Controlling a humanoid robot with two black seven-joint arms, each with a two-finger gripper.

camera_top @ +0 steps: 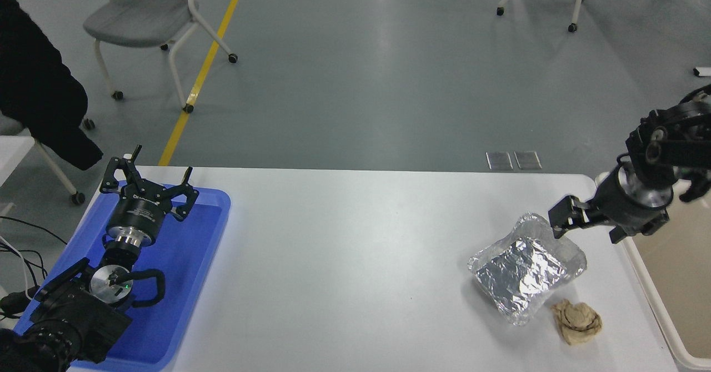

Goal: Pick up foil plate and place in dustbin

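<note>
The foil plate, a crinkled silver tray, lies on the white table at the right. My right gripper comes in from the right edge and hangs near the plate's far right corner. It is open, and one finger lines up with the far rim in the picture; I cannot tell if it touches. The cream dustbin stands just right of the table, partly cut off by the picture's edge. My left gripper is parked open over the blue tray at the lower left.
A crumpled brown paper wad lies on the table just in front and right of the foil plate. The blue tray fills the table's left end. Wheeled chairs and a dark coat stand on the floor beyond.
</note>
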